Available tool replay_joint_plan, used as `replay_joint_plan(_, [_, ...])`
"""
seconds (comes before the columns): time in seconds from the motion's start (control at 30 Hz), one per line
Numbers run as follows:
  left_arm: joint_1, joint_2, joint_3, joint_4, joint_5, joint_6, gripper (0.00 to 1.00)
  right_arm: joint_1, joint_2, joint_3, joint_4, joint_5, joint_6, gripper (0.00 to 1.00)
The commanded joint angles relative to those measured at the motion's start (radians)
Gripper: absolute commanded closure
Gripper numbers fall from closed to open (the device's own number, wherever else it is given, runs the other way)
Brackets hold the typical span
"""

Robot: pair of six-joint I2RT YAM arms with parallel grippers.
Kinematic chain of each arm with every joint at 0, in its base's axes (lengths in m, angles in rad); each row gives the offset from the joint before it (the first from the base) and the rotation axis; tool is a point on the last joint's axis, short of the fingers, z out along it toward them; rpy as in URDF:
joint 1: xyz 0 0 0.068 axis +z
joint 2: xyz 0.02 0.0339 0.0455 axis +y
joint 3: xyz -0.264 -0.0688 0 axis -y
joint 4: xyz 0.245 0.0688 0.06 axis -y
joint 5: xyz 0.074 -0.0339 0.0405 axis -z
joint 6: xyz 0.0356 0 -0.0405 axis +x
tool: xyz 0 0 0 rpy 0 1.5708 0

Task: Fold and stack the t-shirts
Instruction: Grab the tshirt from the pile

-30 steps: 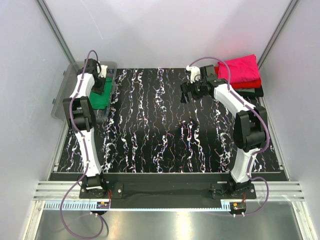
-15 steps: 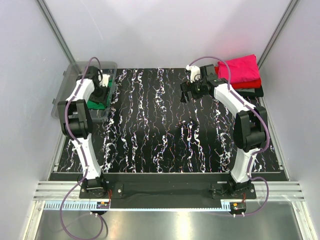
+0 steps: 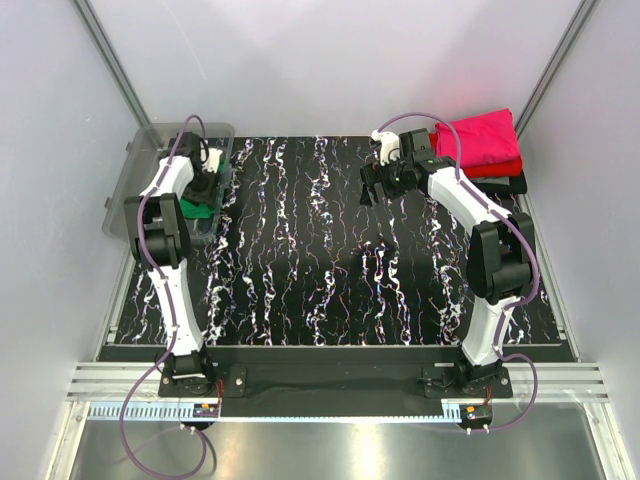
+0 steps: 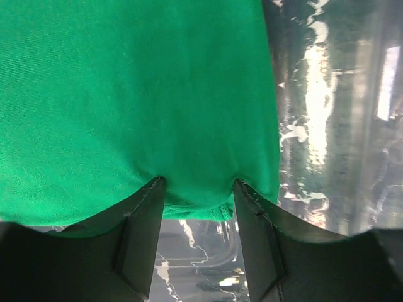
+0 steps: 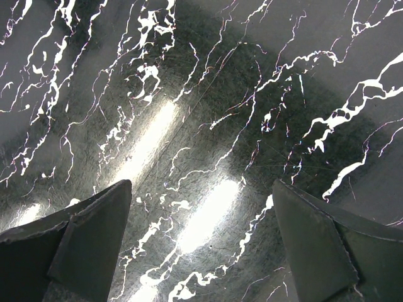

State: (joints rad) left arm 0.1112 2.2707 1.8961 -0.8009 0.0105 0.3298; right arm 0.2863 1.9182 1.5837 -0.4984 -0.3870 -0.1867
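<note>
A bright green t-shirt (image 3: pixel 195 209) lies bunched in the clear grey bin (image 3: pixel 122 203) at the far left. My left gripper (image 3: pixel 203 188) reaches down into the bin. In the left wrist view the green t-shirt (image 4: pixel 138 94) fills the frame, and the left gripper (image 4: pixel 196 185) is closing on a fold of it, with its fingertips buried in the cloth. At the far right is a folded stack: magenta-pink t-shirt (image 3: pixel 485 138) on red (image 3: pixel 507 167) on black (image 3: pixel 500 185). My right gripper (image 3: pixel 371 190) hangs open over the bare tabletop, left of the stack, its jaws wide and empty (image 5: pixel 201 182).
The black marble-patterned table (image 3: pixel 320 260) spans the space between the arms. The bin wall (image 4: pixel 327 126) shows right of the cloth in the left wrist view. White walls close in on both sides, and the arm bases stand at the near edge.
The left arm has sunk deeper into the bin and the visible green cloth has shrunk to a smaller bunch under the gripper. The right arm has barely moved.
</note>
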Motion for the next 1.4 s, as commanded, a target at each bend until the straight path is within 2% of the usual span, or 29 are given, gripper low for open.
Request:
replay_joint_plan(0.0, [0.001, 0.001, 0.018, 0.017, -0.029, 0.023, 0.49, 0.01, -0.002, 0.022, 0.014, -0.016, -0.008, 0.0])
replay_joint_plan(0.03, [0.004, 0.003, 0.017, 0.019, -0.029, 0.025, 0.5, 0.01, -0.001, 0.022, 0.014, -0.016, -0.008, 0.0])
replay_joint_plan(0.1, [0.002, 0.004, 0.015, 0.012, -0.024, 0.029, 0.62, 0.01, 0.007, 0.028, 0.014, -0.021, -0.007, 0.0])
replay_joint_plan(0.13, [0.002, 0.009, 0.018, 0.012, -0.026, 0.028, 0.81, 0.011, 0.016, 0.03, 0.012, -0.023, -0.005, 0.0])
replay_joint_plan(0.2, [0.002, 0.012, 0.02, 0.009, -0.023, 0.028, 1.0, 0.01, 0.024, 0.042, 0.014, -0.026, 0.0, 0.0])
replay_joint_plan(0.4, [0.001, -0.029, 0.017, 0.009, -0.017, 0.005, 1.0, 0.01, 0.039, 0.065, 0.012, -0.026, 0.0, 0.0])
replay_joint_plan(0.53, [-0.011, -0.17, -0.032, 0.031, -0.021, -0.026, 1.0, 0.011, 0.042, 0.07, 0.012, -0.024, -0.005, 0.0])
replay_joint_plan(0.6, [-0.024, -0.258, -0.113, 0.057, -0.042, -0.026, 1.0, 0.01, 0.042, 0.075, 0.015, -0.012, -0.013, 0.0])
replay_joint_plan(0.67, [-0.03, -0.31, -0.173, 0.063, -0.026, -0.031, 1.0, 0.01, 0.051, 0.082, 0.015, -0.004, -0.023, 0.0])
replay_joint_plan(0.77, [-0.033, -0.355, -0.18, 0.066, -0.018, -0.051, 1.0, 0.01, 0.07, 0.108, 0.018, 0.01, -0.028, 0.0])
replay_joint_plan(0.9, [-0.047, -0.367, -0.158, 0.048, -0.018, -0.052, 1.0, 0.01, 0.099, 0.154, 0.015, -0.013, -0.013, 0.0])
replay_joint_plan(1.13, [-0.1, -0.494, -0.109, 0.025, 0.008, -0.1, 1.0, 0.01, 0.094, 0.159, 0.02, -0.02, -0.002, 0.0])
replay_joint_plan(1.23, [-0.1, -0.533, -0.03, 0.025, 0.008, -0.13, 1.0, 0.01, 0.078, 0.13, 0.024, -0.02, -0.002, 0.0])
replay_joint_plan(1.37, [-0.1, -0.55, 0.18, 0.026, 0.045, -0.189, 1.0, 0.01, 0.056, 0.093, 0.032, -0.01, 0.0, 0.0])
